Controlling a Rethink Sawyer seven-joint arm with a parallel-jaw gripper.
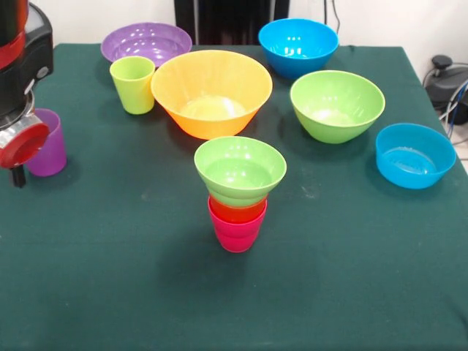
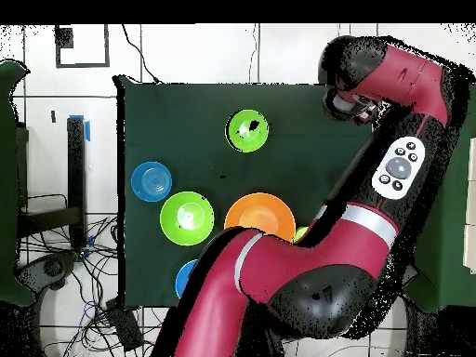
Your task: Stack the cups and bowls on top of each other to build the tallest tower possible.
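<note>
The tower (image 1: 238,197) stands mid-table: a red-pink cup (image 1: 237,232) lowest, an orange cup (image 1: 238,213) nested in it, and a small lime green bowl (image 1: 240,170) on top. From overhead that bowl (image 2: 247,130) hides the cups beneath. A purple cup (image 1: 48,142) stands at the left edge, with my gripper (image 1: 16,174) just in front of it, mostly cut off by the frame. A lime green cup (image 1: 133,84) stands beside the large orange-yellow bowl (image 1: 212,91). Also loose are a purple bowl (image 1: 146,42), two blue bowls (image 1: 297,45) (image 1: 414,153) and a medium green bowl (image 1: 336,104).
In the overhead view my red arm (image 2: 390,167) covers the table's right and lower parts, its end (image 2: 351,93) near the right edge. The green cloth (image 1: 110,278) ends close to the right blue bowl. Cables and a black device (image 1: 446,80) lie off the table.
</note>
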